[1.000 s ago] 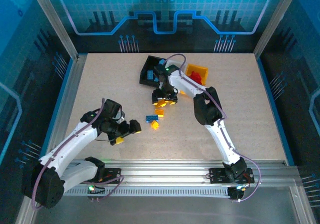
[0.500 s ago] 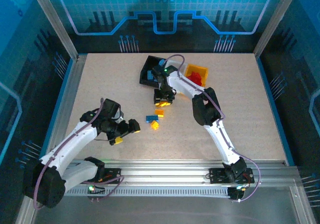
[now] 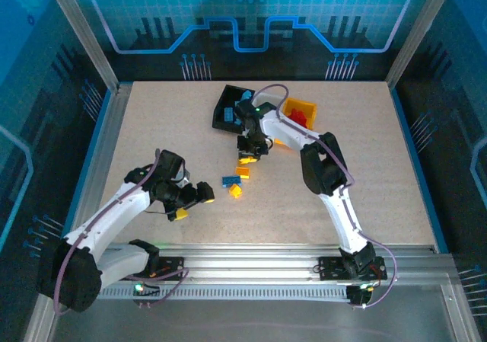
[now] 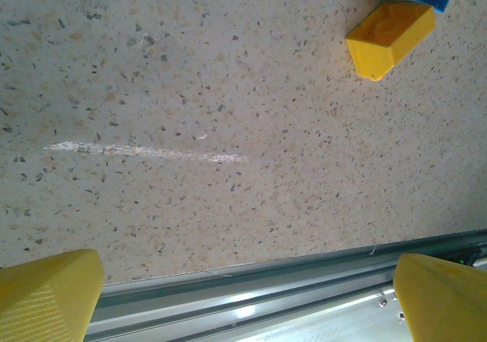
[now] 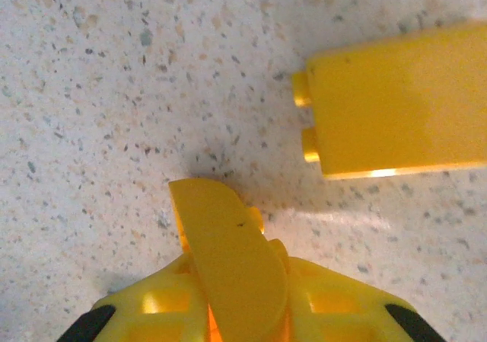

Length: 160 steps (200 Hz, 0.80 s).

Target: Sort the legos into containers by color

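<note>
Since a second ago the right gripper (image 3: 250, 150) has closed its fingers from apart onto a yellow brick (image 5: 228, 250). In the right wrist view they clamp it edge-on between the pads, with the table close under it. I cannot tell whether it has left the surface. I judge the pinch is across its narrow faces so it will carry without twisting. A second yellow brick (image 5: 392, 110) lies flat just beside it, untouched.

Nearer the arms, a blue brick (image 3: 228, 180), an orange brick (image 3: 243, 172) and a small yellow brick (image 3: 237, 192) wait loose.

Just beyond the grip, the black bin (image 3: 223, 121) holds blue bricks (image 3: 228, 114), and the yellow-orange bin (image 3: 308, 106) holds red bricks (image 3: 298, 117), so I judge yellow belongs in neither.

My left gripper (image 3: 194, 199) hovers with its fingers wide apart near the loose bricks, holding nothing.
</note>
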Available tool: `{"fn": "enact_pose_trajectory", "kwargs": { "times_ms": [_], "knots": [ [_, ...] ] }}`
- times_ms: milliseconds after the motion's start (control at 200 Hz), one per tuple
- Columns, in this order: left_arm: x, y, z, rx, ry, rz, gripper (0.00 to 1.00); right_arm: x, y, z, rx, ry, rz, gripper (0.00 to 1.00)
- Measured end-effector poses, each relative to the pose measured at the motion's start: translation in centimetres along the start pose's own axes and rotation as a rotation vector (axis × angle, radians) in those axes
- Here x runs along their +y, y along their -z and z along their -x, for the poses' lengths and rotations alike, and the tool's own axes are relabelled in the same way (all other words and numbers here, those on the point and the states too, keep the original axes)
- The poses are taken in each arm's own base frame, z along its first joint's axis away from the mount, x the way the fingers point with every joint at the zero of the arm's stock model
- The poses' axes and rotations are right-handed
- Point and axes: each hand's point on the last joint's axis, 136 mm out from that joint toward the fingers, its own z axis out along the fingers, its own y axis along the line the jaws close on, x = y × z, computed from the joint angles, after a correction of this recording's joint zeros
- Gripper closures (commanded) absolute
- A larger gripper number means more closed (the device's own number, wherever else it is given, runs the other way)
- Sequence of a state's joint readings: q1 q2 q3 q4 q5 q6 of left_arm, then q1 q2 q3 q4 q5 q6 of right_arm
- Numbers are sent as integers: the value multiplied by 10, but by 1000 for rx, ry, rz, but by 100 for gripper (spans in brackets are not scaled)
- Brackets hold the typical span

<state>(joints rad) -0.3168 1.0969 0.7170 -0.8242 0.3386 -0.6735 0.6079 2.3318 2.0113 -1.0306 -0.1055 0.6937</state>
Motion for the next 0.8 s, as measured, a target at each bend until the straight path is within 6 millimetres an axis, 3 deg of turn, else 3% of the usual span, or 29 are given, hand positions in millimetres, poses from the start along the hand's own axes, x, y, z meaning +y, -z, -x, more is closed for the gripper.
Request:
{"fn": "enact_pose_trajectory", "kwargs": {
  "times_ms": [145, 325, 470, 660, 745, 800],
  "knots": [
    [1, -3, 0, 12, 4, 4, 1, -4, 14, 4, -18, -50, 43, 81],
    [2, -5, 1, 20, 4, 10, 1, -15, 40, 30, -72, -127, 112, 80],
    [2, -5, 2, 24, -7, 13, 1, -29, 72, 65, -155, -182, 161, 80],
    [-1, -4, 4, 18, -10, 9, 1, -38, 131, 123, -327, -213, 238, 76],
    [0, -3, 2, 23, -6, 14, 1, -38, 137, 141, -370, -216, 252, 69],
    [1, -3, 1, 25, -5, 17, 1, -38, 132, 148, -373, -222, 254, 60]
  ]
}}
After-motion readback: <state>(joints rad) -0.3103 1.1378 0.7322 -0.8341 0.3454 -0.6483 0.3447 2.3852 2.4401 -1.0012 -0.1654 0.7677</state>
